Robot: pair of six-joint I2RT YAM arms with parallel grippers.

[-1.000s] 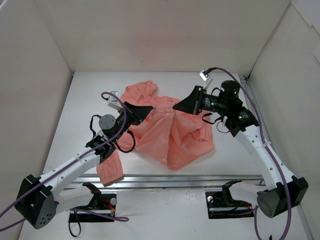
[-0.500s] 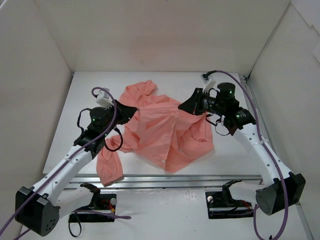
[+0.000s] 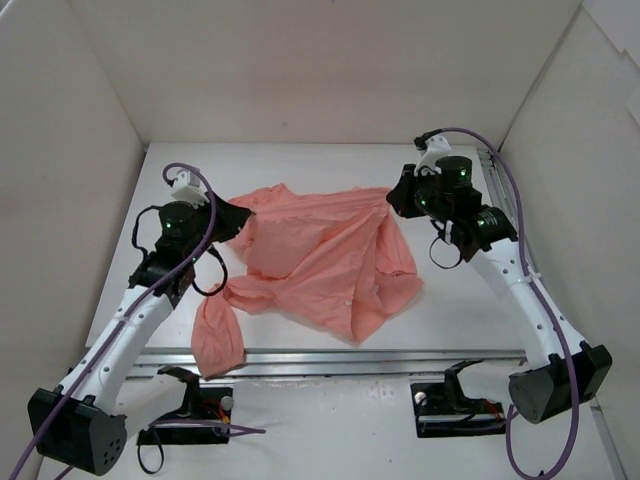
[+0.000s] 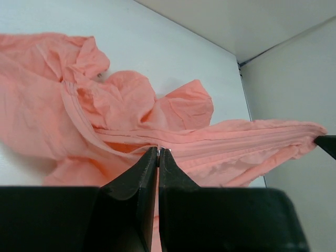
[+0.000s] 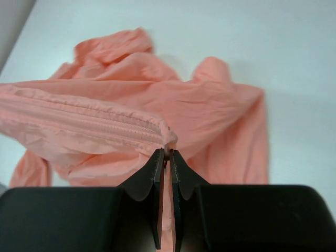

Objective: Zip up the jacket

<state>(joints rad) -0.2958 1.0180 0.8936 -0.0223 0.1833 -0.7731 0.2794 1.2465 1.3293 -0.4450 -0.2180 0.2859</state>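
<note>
the left tool (image 3: 243,214), at the left of the white desk (image 3: 330,160), is clenched on an edge of the salmon-pink jacket (image 3: 320,262). its wrist view shows the black fingers (image 4: 131,184) pressed together, a fold of thin fabric pinched at their tips. from that pinch a taut band of cloth (image 4: 236,139) runs to the right, lifted off the desk, to a dark tip (image 4: 326,145) at the frame's right edge. between the two arms the jacket lies wrinkled and spread over the middle of the desk. its far edge is pulled into a nearly straight line from one tool to the other, and the rest sags toward the near side. one sleeve (image 3: 218,338) trails at the lower left, its end lying over the metal rail (image 3: 400,357) along the desk's near edge. at the right, the right tool (image 3: 395,200) is likewise clenched on the jacket, gripping the other end of that stretched edge. its own wrist view shows the jaws closed on the end of a stitched zip band (image 5: 89,118) that runs away to the left. white walls (image 3: 300,70) enclose the desk on three sides.
</note>
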